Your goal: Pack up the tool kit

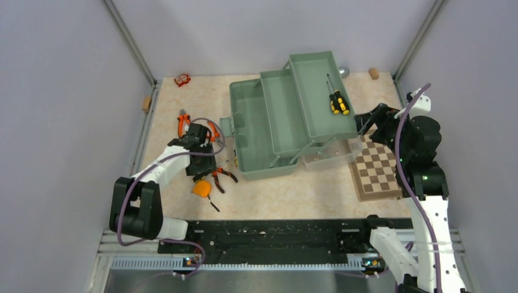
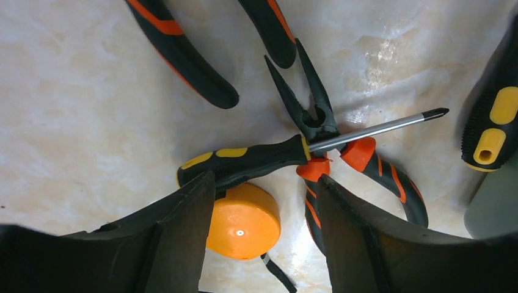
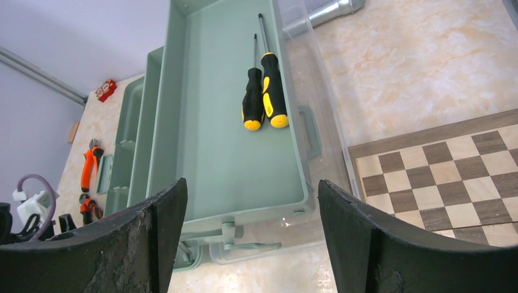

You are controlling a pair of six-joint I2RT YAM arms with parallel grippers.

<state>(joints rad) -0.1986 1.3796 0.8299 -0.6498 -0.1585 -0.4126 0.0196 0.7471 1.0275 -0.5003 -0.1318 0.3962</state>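
Left gripper [image 2: 264, 183] wide open over screwdriver [image 2: 244, 160] — shaft crosses needle-nose pliers [image 2: 313, 116], w/ tape measure [image 2: 241, 223] just beside; grab may drag both. Right gripper [image 3: 250, 189] wide, empty.

The sage-green plastic toolbox [image 3: 232, 152] is looking matt and smooth; the black-yellow screwdriver [image 2: 269, 155] is showing a gleaming metal shaft; the cream marble-patterned tabletop [image 2: 91, 110] is shining glossily; the brown-and-cream wooden chessboard [image 3: 440, 177] is looking smooth.
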